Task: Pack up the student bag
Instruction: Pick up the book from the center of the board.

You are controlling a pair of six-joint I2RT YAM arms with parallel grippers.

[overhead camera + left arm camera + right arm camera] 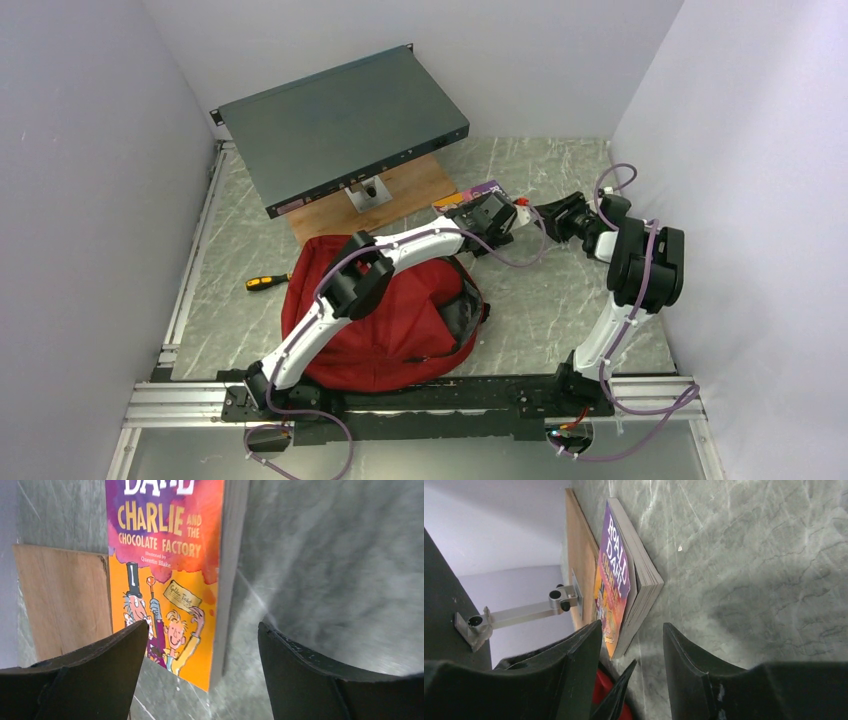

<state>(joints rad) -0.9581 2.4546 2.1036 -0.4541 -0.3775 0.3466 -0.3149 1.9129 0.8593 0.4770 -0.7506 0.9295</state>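
Note:
The student bag (385, 325) is dark red and lies near the front edge, its dark zip opening facing right; a bit of its red fabric shows in the right wrist view (603, 692). A paperback, "Charlie and the Chocolate Factory" (167, 575), lies flat on the table beyond the bag (480, 191), also in the right wrist view (621, 580). My left gripper (492, 216) is open and empty just short of the book's near corner (202, 647). My right gripper (532, 216) is open and empty to the book's right (631, 640).
A dark-grey metal rack unit (340, 128) stands on a bracket (516, 612) over a wooden board (405, 192) at the back. A screwdriver (268, 282) lies left of the bag. Walls close in on both sides.

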